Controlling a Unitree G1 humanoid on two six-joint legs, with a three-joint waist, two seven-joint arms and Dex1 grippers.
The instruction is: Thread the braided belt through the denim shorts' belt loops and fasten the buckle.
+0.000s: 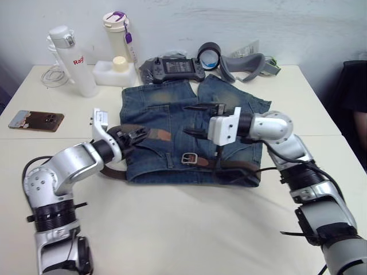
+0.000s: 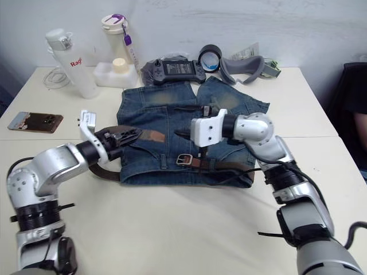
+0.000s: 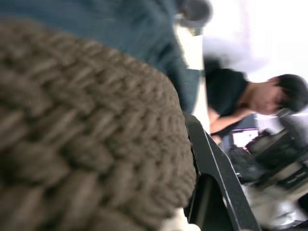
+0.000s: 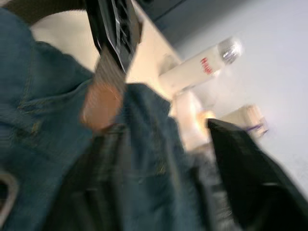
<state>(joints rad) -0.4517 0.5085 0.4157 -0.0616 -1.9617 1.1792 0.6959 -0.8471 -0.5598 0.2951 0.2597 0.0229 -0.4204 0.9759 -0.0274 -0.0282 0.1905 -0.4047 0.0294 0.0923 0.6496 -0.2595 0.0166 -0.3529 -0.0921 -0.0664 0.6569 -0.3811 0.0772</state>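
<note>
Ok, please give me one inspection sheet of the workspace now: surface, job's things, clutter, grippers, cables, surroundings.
Surface: white table, seam across the middle.
Job's things: denim shorts lie flat; braided belt runs along the waistband, buckle near its middle, unfastened; tan tip lies on the shorts.
Clutter: phone, two bottles, handheld controller, tape roll, grey padded band.
Grippers: left gripper shut on the belt just behind the tan tip; right gripper open above the shorts.
Cables: white cord beside the bottle.
Surroundings: pale wall; a person in the left wrist view.
</note>
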